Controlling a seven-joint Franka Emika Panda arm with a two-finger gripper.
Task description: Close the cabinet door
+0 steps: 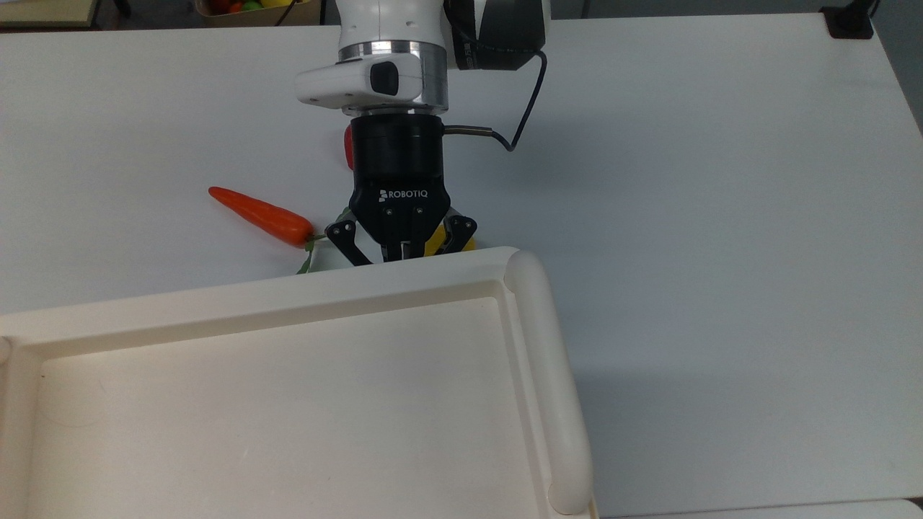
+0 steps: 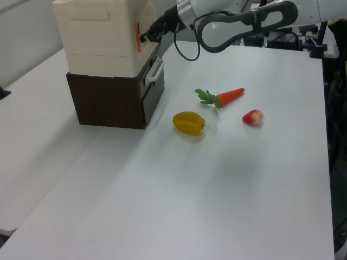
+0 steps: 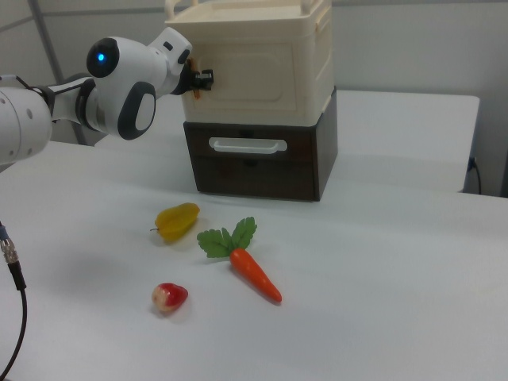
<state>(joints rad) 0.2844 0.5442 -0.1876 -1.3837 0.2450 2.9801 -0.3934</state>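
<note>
Cream cabinet (image 3: pixel 262 59) on dark brown base (image 3: pixel 262 163); orange carrot (image 3: pixel 255 275)

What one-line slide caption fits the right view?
Gripper pressing the cabinet door shut; carrot lying on the table.
</note>
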